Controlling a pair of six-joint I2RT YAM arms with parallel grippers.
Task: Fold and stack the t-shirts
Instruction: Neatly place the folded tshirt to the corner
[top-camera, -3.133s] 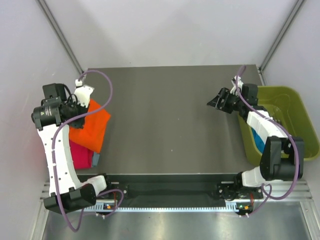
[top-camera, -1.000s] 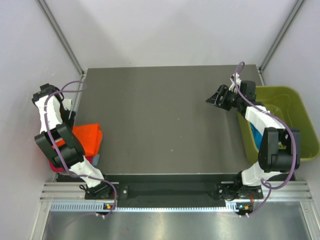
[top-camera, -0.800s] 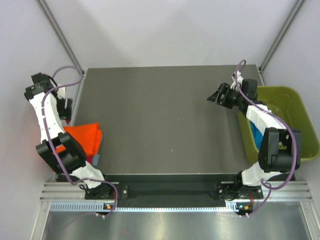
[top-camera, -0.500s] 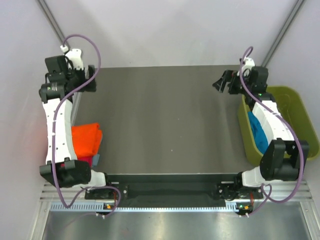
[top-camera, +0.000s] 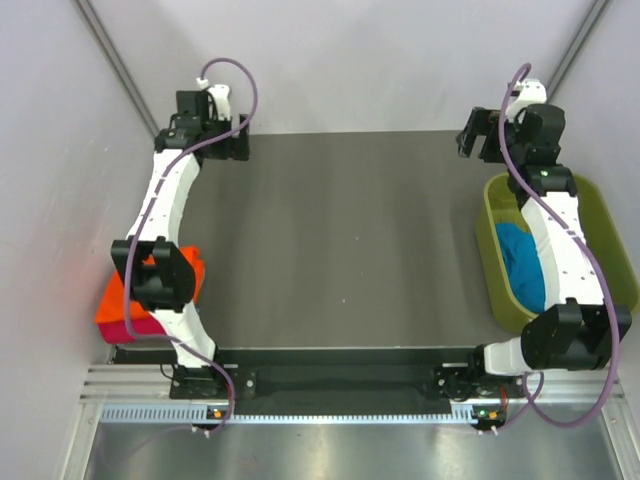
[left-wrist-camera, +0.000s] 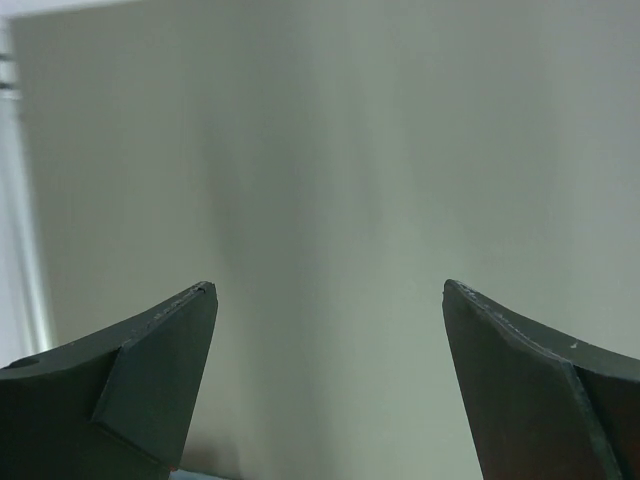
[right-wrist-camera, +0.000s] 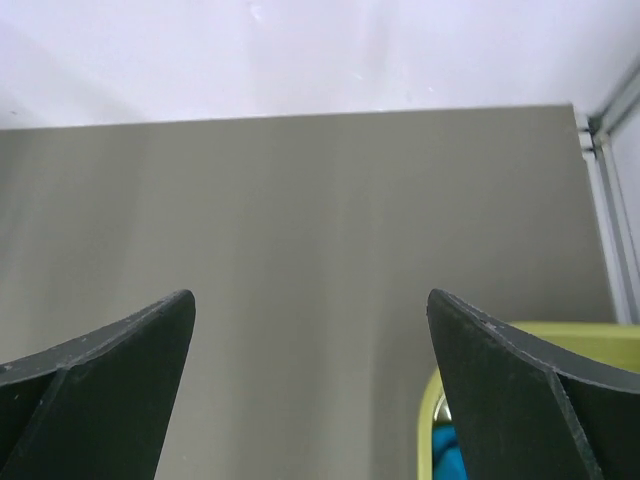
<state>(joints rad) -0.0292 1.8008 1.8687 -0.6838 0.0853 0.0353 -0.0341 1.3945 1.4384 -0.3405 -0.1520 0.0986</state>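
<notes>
The table fills mid-frame. The olive bin at right holds the teal t-shirt, bunched up, so a careless dip could catch the wall. At lower left the orange t-shirt tops the pink t-shirt at the table's edge — the left elbow above might drag them off. The left gripper and right gripper, in the upper corners, are spread wide and empty.

White links, black joints, purple cables, dark fingers.
</notes>
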